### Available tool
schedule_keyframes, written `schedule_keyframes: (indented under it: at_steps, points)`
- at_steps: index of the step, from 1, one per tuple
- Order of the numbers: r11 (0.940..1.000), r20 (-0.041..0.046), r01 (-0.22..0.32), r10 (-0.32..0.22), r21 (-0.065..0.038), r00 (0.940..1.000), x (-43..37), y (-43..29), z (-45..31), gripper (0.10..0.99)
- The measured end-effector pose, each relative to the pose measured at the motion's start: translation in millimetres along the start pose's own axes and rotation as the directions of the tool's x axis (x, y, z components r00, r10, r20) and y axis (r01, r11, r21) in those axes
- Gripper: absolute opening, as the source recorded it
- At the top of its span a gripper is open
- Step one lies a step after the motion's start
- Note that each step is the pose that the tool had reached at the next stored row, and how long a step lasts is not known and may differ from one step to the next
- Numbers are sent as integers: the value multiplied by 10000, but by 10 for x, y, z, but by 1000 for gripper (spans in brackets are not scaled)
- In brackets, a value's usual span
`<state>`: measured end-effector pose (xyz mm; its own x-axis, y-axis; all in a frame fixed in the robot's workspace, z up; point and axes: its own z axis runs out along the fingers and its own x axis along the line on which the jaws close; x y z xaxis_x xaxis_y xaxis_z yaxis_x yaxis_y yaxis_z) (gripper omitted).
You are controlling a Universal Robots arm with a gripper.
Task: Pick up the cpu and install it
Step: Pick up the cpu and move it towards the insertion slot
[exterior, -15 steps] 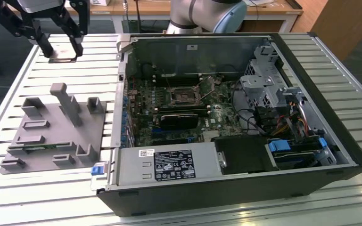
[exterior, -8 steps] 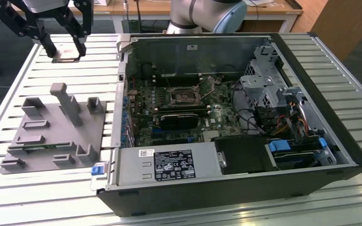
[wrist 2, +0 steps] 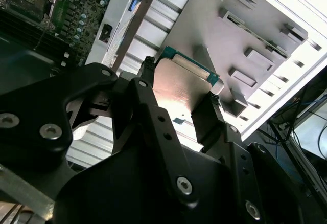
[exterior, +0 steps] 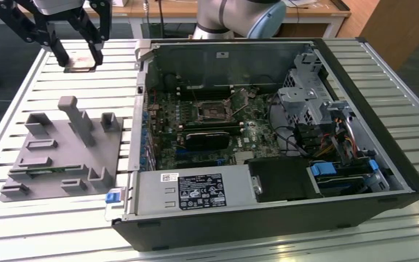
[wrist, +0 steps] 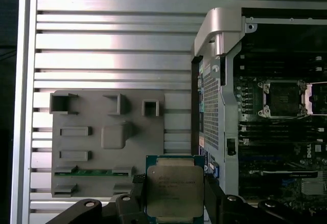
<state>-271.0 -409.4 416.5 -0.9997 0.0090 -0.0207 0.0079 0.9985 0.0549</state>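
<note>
The cpu (wrist: 174,191), a flat square chip with a silver metal top and a green rim, is clamped between the two black fingers of my gripper (wrist: 174,199). In the second wrist view the cpu (wrist 2: 180,87) shows from below, held at two opposite edges by my gripper (wrist 2: 182,89). In the exterior view my gripper (exterior: 79,59) hangs in the air over the slatted table at the far left, with the cpu (exterior: 79,68) level at its fingertips. The open, empty socket (exterior: 213,112) (wrist: 283,98) sits on the motherboard inside the case, well apart from the cpu.
A grey plastic fixture plate (exterior: 57,164) (wrist: 133,152) with upright blocks lies on the table at the exterior view's left. The open computer case (exterior: 268,218) lies on its side at the right, its metal wall (wrist: 219,35) rising between plate and motherboard. Cables and drive bays (exterior: 318,125) crowd its right end.
</note>
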Motion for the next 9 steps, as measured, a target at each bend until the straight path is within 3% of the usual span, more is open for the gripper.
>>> schedule_keyframes:
  at_steps: [9]
  points:
    - [10000,0,-1,1,0,10000,-50,0,1,545]
